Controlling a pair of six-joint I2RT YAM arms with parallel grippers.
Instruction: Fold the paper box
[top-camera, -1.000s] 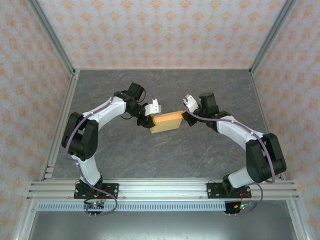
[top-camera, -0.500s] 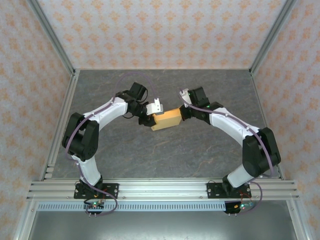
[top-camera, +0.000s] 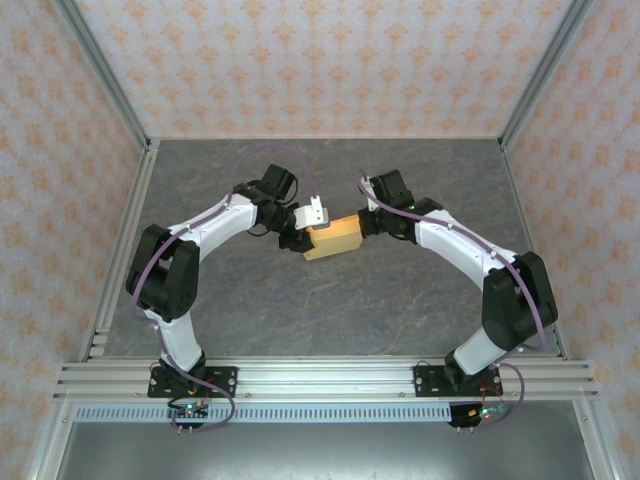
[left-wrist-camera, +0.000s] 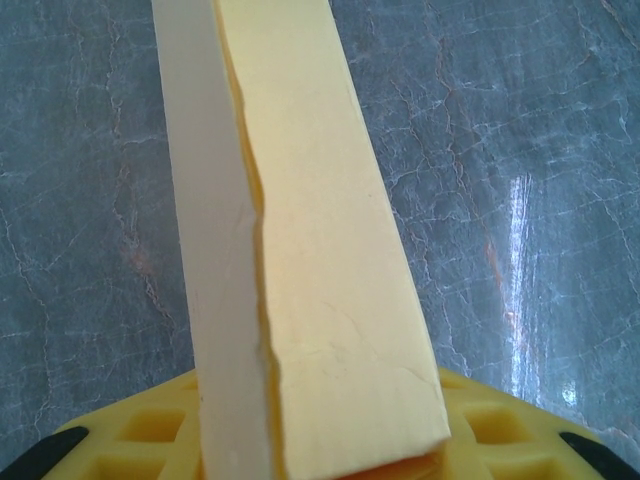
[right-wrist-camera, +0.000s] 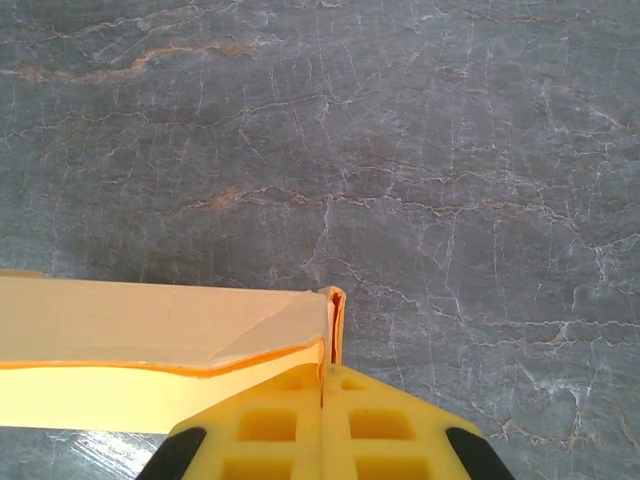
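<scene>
Over the last second the right claw (top-camera: 366, 226) has turned a little and closed on the right end of the paper box (top-camera: 336, 237). Its fingers have closed completely. In the right wrist view the two yellow pads (right-wrist-camera: 270, 425) meet with only a thin paperboard edge pinched between them, so it is gripping the end flap. The box has shifted a little toward the far wall and now looks shorter and more compact from above. That suggests the end panel is being pushed in and creased.

The left claw (top-camera: 303, 238) has barely moved. It holds the opposite end with its jaws partly spread across the width of the box. In its own view the long orange-yellow body runs away from the fingers. A seam along the left side gapes slightly, so that side is probably not yet tucked.

The box hangs between the two claws over the middle of the grey stone-patterned counter (top-camera: 330, 310), and appears to be lifted clear of it. Both grips sit at the very ends, and the right one holds only a narrow strip of edge. A hard pull outward could slip or tear it.

Bare surface lies all around, and the aluminium frame posts (top-camera: 128, 125) and patterned walls stand well apart from both wrists. The tight spot is between the claws themselves.
</scene>
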